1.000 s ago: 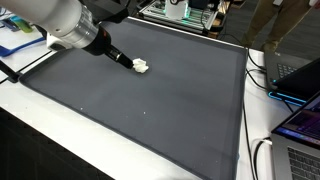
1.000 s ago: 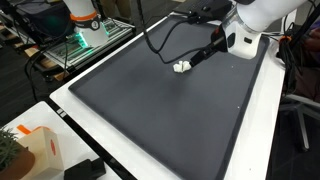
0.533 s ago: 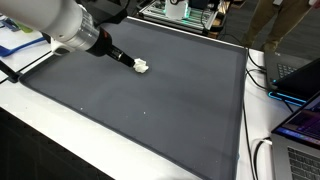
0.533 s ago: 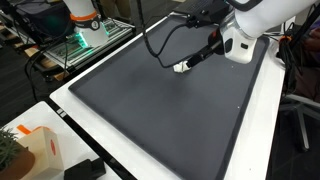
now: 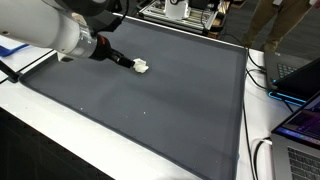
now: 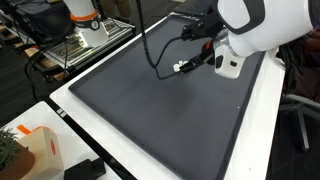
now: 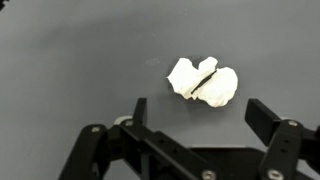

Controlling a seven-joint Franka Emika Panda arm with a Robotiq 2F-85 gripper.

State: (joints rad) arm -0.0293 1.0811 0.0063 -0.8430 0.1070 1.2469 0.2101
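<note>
The gripper [image 7: 195, 112] is held wide open, with nothing between its fingers, low over a dark grey mat [image 5: 180, 110] that is spread across the white desk [image 6: 262, 120]. A crumpled white wad [image 7: 204, 81] is seen lying on the mat just ahead of the fingertips. A laptop [image 5: 296, 78] is set well apart from the gripper, past the mat's edge.

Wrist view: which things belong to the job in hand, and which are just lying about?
In hand:
- white crumpled lump, lying on the dark mat
- gripper, open, right at the lump

Lying about:
- nothing of note
</note>
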